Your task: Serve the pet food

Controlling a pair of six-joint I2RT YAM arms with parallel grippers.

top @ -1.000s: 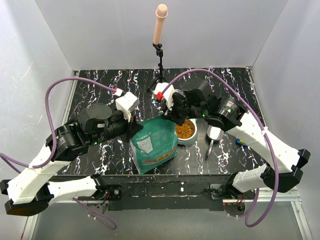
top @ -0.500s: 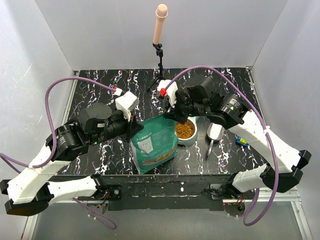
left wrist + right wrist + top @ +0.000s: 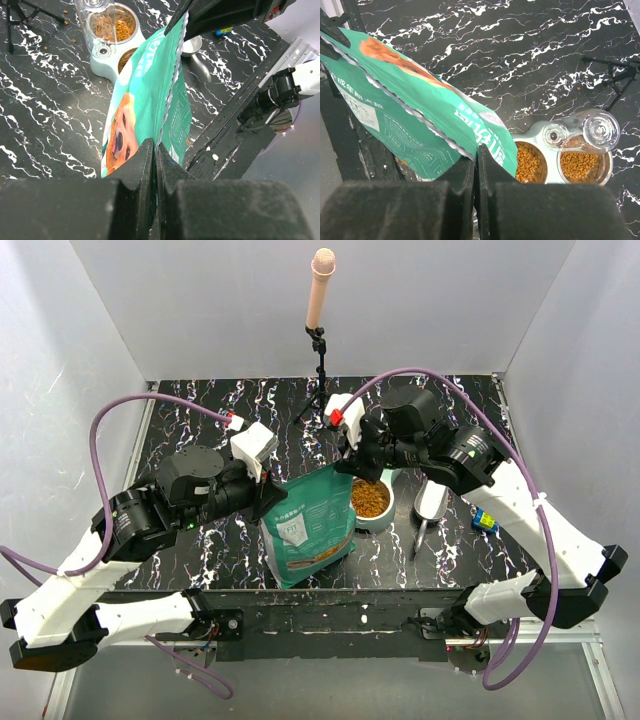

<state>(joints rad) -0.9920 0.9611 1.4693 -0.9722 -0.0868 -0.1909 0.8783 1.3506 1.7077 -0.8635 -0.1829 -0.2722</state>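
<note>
The teal-green pet food bag (image 3: pixel 308 525) stands upright near the table's front edge. My left gripper (image 3: pixel 272 495) is shut on the left end of the bag's top edge, and my right gripper (image 3: pixel 350 468) is shut on the right end. In the left wrist view the left gripper (image 3: pixel 154 147) pinches the serrated top of the bag (image 3: pixel 150 95). In the right wrist view the right gripper (image 3: pixel 476 162) pinches the bag (image 3: pixel 420 115). Brown kibble (image 3: pixel 529 161) fills the pale green feeder's bowl (image 3: pixel 371 500) just right of the bag.
The feeder (image 3: pixel 112 30) has a clear dispenser bottle (image 3: pixel 597 129) over a second bowl of kibble. A metal scoop (image 3: pixel 430 505) lies right of the feeder, and a small blue object (image 3: pixel 484 522) beyond it. A stand with a pink-tipped pole (image 3: pixel 320 340) is at the back.
My right gripper has moved slightly to the right, still holding the bag's top corner. The left gripper and the bag's base have stayed in place.
</note>
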